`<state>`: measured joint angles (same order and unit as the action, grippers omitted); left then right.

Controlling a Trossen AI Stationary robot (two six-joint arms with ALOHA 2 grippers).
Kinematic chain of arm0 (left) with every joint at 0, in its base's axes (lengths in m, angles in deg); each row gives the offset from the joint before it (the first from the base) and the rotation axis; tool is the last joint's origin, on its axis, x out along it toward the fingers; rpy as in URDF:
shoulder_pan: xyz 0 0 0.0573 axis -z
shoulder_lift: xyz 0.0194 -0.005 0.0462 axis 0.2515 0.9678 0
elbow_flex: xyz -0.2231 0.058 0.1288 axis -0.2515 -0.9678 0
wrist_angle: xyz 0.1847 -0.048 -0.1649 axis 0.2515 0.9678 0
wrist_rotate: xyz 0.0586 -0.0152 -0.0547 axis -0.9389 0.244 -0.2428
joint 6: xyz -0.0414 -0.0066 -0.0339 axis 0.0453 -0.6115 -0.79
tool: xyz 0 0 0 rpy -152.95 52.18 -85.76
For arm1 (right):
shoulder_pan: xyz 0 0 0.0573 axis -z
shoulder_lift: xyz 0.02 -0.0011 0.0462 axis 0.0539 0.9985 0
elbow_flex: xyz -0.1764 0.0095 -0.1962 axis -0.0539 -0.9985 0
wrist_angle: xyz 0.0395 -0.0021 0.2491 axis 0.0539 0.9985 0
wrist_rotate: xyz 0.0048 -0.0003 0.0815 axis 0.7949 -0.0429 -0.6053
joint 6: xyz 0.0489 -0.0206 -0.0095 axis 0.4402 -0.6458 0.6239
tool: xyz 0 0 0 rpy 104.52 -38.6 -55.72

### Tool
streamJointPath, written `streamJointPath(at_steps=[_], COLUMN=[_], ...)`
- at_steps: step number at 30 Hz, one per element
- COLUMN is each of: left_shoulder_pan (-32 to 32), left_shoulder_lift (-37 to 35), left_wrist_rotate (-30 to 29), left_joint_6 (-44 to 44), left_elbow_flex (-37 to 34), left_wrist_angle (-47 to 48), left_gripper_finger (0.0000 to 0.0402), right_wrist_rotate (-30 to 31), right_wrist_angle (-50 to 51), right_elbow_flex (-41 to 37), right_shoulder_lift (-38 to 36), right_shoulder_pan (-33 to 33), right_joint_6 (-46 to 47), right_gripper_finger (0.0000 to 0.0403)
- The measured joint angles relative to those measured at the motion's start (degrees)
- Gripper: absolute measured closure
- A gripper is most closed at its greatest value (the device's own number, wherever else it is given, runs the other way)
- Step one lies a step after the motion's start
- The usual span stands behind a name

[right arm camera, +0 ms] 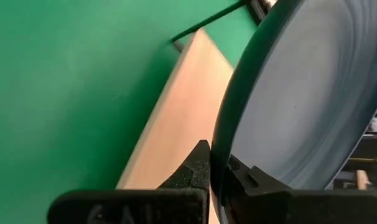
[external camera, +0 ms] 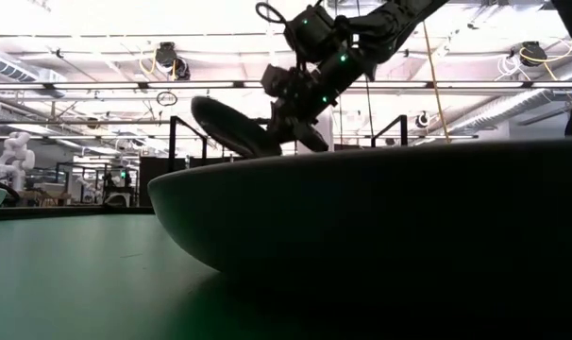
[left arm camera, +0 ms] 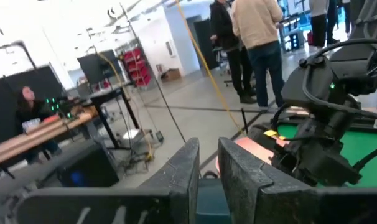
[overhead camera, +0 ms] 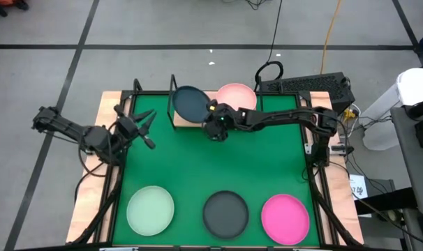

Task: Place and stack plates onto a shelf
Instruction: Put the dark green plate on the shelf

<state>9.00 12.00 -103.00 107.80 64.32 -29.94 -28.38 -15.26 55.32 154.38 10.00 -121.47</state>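
Note:
My right gripper (overhead camera: 213,120) is shut on a dark teal plate (overhead camera: 189,103) over the left half of the light-wood shelf (right arm camera: 176,124) at the mat's far edge. A pale pink plate (overhead camera: 237,96) lies flat on the shelf's right half. A pale green plate (overhead camera: 150,209), a black plate (overhead camera: 225,213) and a hot pink plate (overhead camera: 285,217) lie in a row on the mat's near side. My left gripper (left arm camera: 208,163) waits over the mat's left edge, open by a narrow gap and holding nothing. My right gripper pinches the teal plate's rim (right arm camera: 218,155) between its two fingers, one finger under the plate and one on its inner face. It comes slanting down from the table's right side. The plate (external camera: 234,127) is tilted above the shelf; whether its low edge touches the plank is hidden.
The shelf's thin black rod frame (overhead camera: 172,87) stands up at its left end. The green mat (overhead camera: 197,160) shows bare between the shelf and the near row of plates. A black computer case lies beyond the table's far right corner. People stand in the room beyond (left arm camera: 257,37).

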Motion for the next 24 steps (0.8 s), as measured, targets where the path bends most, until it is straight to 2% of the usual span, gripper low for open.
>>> streamJointPath(at_steps=[6, 15, 24], left_shoulder_pan=[-1.1, -1.11, -1.11], left_shoulder_lift=[-2.36, -2.21, -2.21], left_wrist_rotate=[0.14, 1.63, 3.18], left_joint_6=[-8.49, -12.56, -13.36], left_elbow_flex=[-0.04, -0.04, -0.04], left_wrist_angle=[7.51, 9.12, 9.06], left_gripper_finger=[0.0336, 0.0336, 0.0336], right_wrist_rotate=[-6.86, -6.87, -6.77], right_wrist_angle=[-1.69, -2.74, -8.41], right_elbow_flex=[0.02, 0.0, 0.0], right_shoulder_lift=[2.47, 6.73, 6.99], right_shoulder_pan=[1.15, 3.14, 4.31], right_joint_6=[0.3, 1.08, 1.93], right_gripper_finger=[0.0403, 0.0403, 0.0401])
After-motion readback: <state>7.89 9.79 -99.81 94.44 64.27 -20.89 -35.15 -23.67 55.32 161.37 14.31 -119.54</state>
